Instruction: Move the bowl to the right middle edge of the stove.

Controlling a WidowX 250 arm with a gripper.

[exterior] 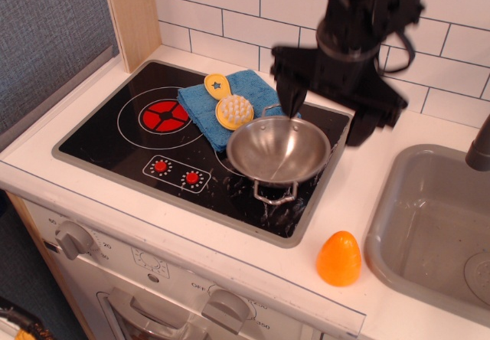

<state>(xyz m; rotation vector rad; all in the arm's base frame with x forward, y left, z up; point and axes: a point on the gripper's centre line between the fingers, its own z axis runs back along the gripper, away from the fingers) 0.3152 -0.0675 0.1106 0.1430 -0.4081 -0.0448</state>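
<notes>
The shiny steel bowl (278, 150) sits upright on the right part of the black stove (115, 142), over the right burner near the stove's right rim. One wire handle points to the front and one to the back. My gripper (328, 114) is above and behind the bowl. It is open and empty, with its two black fingers (293, 99) spread wide and clear of the bowl's rim.
A blue cloth (205, 106) with a yellow brush (233, 110) lies on the stove just left of the bowl. An orange egg (338, 258) stands on the counter in front right. The grey sink (429, 233) is at the right, with a dark faucet (481, 147).
</notes>
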